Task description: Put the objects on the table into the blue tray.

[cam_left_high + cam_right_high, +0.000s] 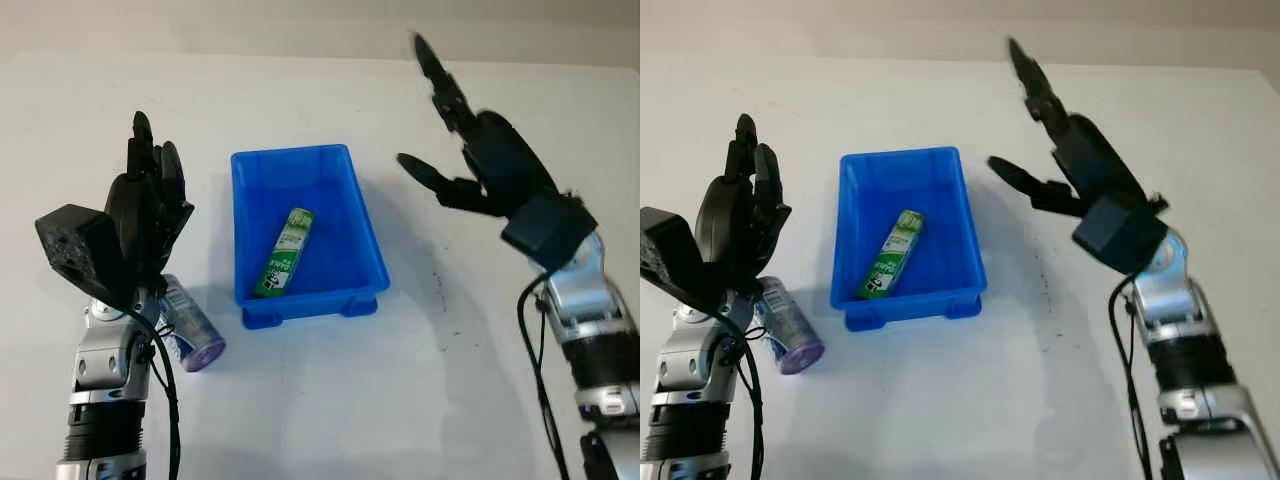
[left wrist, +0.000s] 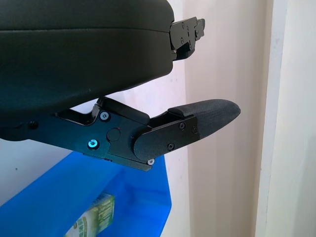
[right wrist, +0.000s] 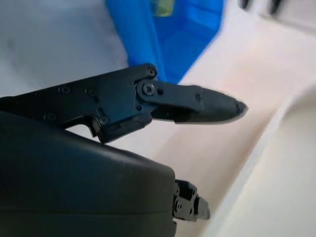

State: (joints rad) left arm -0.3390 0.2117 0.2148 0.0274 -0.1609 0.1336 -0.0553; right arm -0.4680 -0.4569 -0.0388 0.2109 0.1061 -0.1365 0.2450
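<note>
Blue tray [image 1: 355,215] sits mid-table [image 1: 330,400], long axis running near to far. Green tube [image 1: 284,252] lies inside it on the floor, slightly slanted, closer to the near wall. Purple-capped can [image 1: 190,325] lies on its side on the table, left of the tray's near corner, partly behind the left arm. Left hand [image 1: 150,205] raised above the can, left of the tray, released, holding nothing. Right hand [image 1: 480,145] raised right of the tray, toward the far side, released, empty.
</note>
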